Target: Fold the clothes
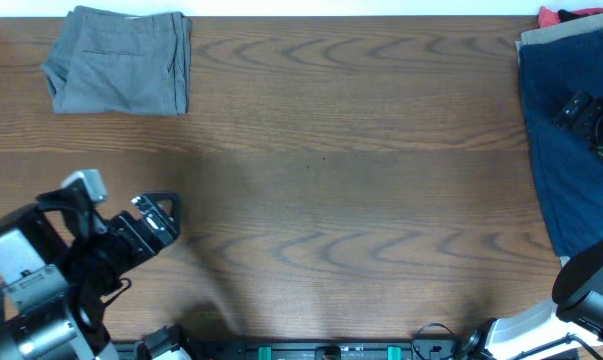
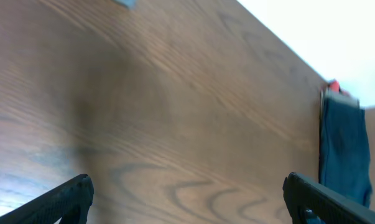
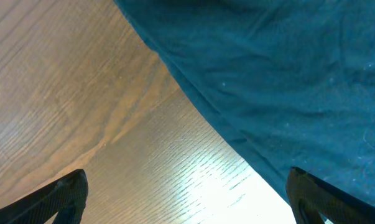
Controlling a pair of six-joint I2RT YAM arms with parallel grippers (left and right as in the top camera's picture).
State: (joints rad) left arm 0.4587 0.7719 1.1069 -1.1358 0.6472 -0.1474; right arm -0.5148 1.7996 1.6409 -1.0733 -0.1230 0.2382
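We find the grey-olive shorts at upper left, directly up-frame of the nearer left claw, its jaws apart and empty.

Bright light glares off the table; the left wrist view seems slightly blurred.

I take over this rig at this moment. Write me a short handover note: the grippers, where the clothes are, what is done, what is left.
Left gripper: open, empty, over bare table at the near left.
Right gripper: open, empty, over the edge of the navy shorts at the right side.
Grey-olive shorts: far left corner, in a compact folded stack, no gripper near them.
Done: the grey-olive shorts look folded.
Left: probably nothing on them; just check that the fold is neat. A tan garment and a red garment show beyond the navy shorts.
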